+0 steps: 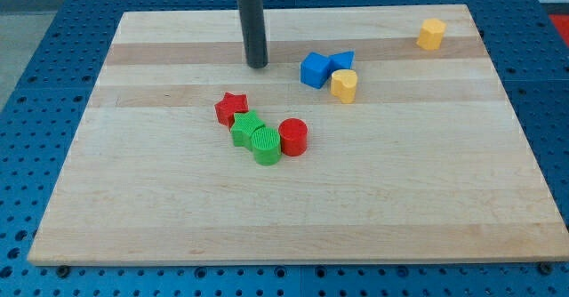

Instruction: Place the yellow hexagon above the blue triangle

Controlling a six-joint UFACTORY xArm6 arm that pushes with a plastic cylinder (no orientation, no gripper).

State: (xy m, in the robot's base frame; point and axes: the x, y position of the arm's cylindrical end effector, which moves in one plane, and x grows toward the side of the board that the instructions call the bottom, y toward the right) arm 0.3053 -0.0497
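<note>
The yellow hexagon (431,34) lies near the board's top right corner. The blue triangle (342,61) lies in the upper middle, touching a blue cube (314,69) on its left and a yellow heart (344,85) just below it. My tip (257,65) rests on the board to the left of the blue cube, a short gap away, and far left of the yellow hexagon. It touches no block.
A cluster sits at the board's centre: a red star (231,108), a green star (247,128), a green cylinder (265,145) and a red cylinder (293,137). The wooden board (133,208) lies on a blue perforated table.
</note>
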